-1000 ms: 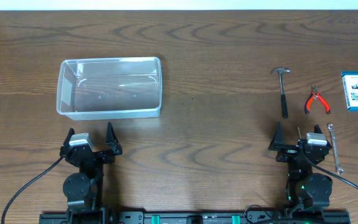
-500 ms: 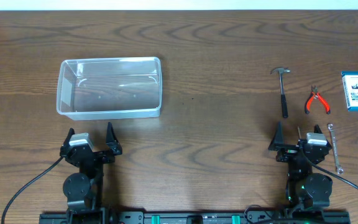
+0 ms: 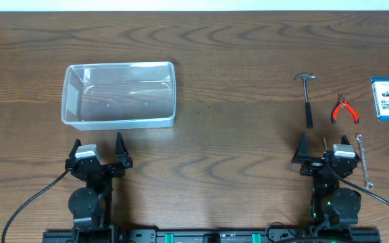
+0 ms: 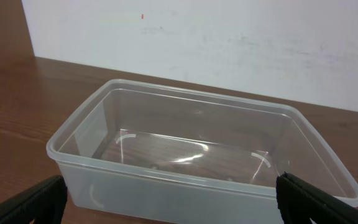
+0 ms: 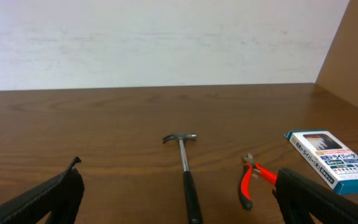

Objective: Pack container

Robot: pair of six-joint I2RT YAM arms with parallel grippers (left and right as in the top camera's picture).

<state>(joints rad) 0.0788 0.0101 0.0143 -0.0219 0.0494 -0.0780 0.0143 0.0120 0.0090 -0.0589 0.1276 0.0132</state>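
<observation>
Here, at the near edge of the table (image 3: 235, 54), both my grippers hover well above it with jaws spread wide, nothing between them. The container (image 3: 119, 94), clear plastic with rounded corners and a rim, stands upright on the left half of the table. It is straight ahead of my left gripper (image 3: 98, 143) and near it, its long side toward me; wood grain shows through its floor. Ahead of my right gripper (image 3: 324, 143) lie a hammer (image 3: 308, 101), handle pointing back at me, red-handled pliers (image 3: 344, 109) beside it, and a blue-and-white box (image 3: 387, 98) close to the right edge. A wrench (image 3: 363, 159) lies just beside that gripper's outer finger. Bare wood stretches between container and tools, which are well apart.
</observation>
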